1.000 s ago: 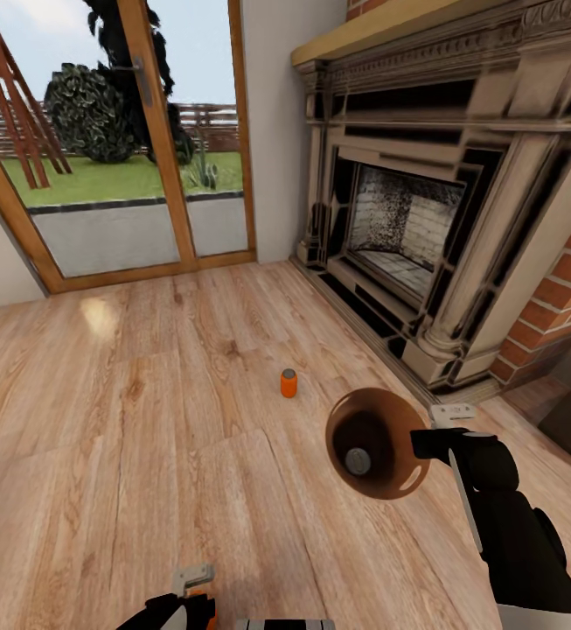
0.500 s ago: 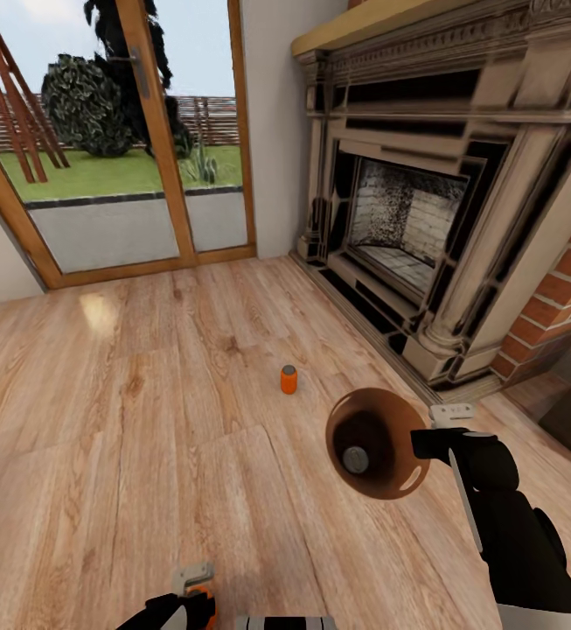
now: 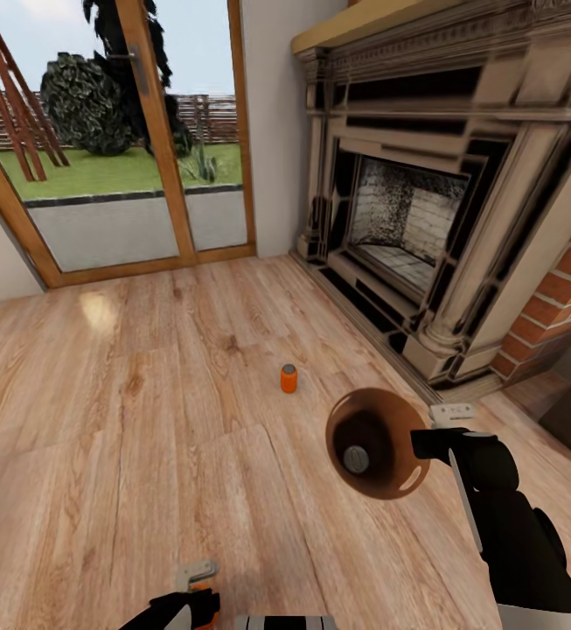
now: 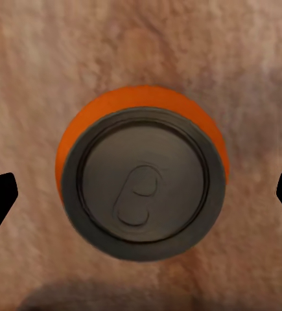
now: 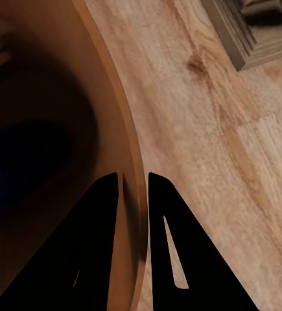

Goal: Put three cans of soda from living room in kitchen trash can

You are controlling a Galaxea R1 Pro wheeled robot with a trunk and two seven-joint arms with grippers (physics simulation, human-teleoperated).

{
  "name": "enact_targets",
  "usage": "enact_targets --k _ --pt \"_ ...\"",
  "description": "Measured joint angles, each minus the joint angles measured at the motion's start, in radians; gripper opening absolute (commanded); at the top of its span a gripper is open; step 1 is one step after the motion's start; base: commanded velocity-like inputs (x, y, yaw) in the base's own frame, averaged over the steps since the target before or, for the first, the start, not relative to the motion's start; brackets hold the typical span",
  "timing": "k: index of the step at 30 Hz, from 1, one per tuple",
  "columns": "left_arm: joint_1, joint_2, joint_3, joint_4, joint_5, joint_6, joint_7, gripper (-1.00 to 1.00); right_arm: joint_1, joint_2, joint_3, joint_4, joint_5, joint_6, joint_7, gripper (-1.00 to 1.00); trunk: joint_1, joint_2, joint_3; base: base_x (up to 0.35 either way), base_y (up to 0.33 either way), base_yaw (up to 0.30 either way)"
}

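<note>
Meanwhile, in the living room beside the fireplace (image 3: 407, 227), the robot's right pincer (image 5: 133, 188) grips the rim of the tash can (image 3: 377, 444), one finger inside the wall and one outside, and holds the bin just above the wood floor (image 3: 101, 420). One can of soda already lies at the bottom of the bin (image 3: 356, 458), its grey top showing. A second can (image 3: 288, 379) stands upright on the floor, a little way in front of the bin and well apart from the hearth. A third can (image 4: 141, 172) stands on the floor directly below the left pincer (image 4: 141, 191), whose fingers are spread wide on either side of it without touching; the same pincer peeks in at the bottom edge of the head view (image 3: 196, 579).

By my count: three cans, one bin, two pincers. As I judge it, the job is about a third done: one can is binned, two are left to pick up, the one under the left pincer looking next. The bin itself sits far from any kitchen, so carrying it there also remains.
</note>
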Motion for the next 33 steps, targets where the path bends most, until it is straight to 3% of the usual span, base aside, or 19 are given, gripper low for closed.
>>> enact_targets --k 4,20,27,33 --pt "0.0 -0.001 0.0 -0.003 0.0 -0.001 0.0 1.0 0.0 0.0 0.001 0.0 0.001 0.0 0.0 -1.0 0.002 -0.001 -0.015 0.0 0.0 0.0" --pt "0.0 0.0 0.0 -0.005 0.0 -0.041 0.0 1.0 0.0 0.0 0.002 -0.001 0.0 0.0 0.0 -1.0 0.002 -0.001 -0.016 0.0 0.0 0.0" --pt "0.0 -0.001 0.0 -0.006 0.0 -0.042 0.0 1.0 0.001 0.0 0.001 0.0 0.002 0.0 0.0 -1.0 0.005 -0.003 -0.043 0.0 0.0 0.0" --pt "0.0 -0.001 0.0 -0.008 0.001 -0.043 0.0 1.0 0.001 0.001 0.002 -0.001 0.0 0.0 0.0 -1.0 0.005 -0.003 -0.043 0.0 0.0 0.0"
